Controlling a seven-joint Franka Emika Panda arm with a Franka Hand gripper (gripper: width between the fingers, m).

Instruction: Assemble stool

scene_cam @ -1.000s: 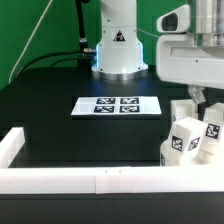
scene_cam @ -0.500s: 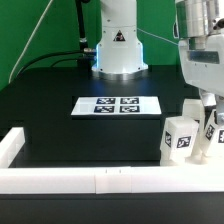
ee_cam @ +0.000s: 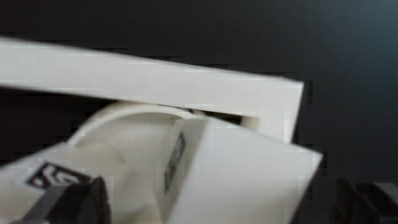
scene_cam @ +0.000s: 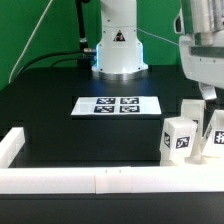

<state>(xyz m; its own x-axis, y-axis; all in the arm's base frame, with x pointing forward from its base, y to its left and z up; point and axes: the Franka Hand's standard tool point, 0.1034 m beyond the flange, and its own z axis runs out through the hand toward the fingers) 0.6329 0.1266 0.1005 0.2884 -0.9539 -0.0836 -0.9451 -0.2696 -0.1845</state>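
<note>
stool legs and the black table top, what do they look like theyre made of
Stool legs: probably hard white plastic, matte; blocky with crisp edges and flat, even faces, each carrying a black-and-white square tag that could be printed or stuck on. Table top: a dark, matte sheet or coating with only a dull sheen; the exact material cannot be told.

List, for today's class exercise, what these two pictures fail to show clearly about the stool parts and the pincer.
- Seat disc: exterior view hides it behind the legs; wrist view shows only a blurred curved part.
- Rightmost leg: cut off by the exterior view's right edge.
- Pincer: mostly hidden at the exterior view's right edge; its opening shows only in the wrist view.
- Tag: blurred and cut off in the wrist view.
</note>
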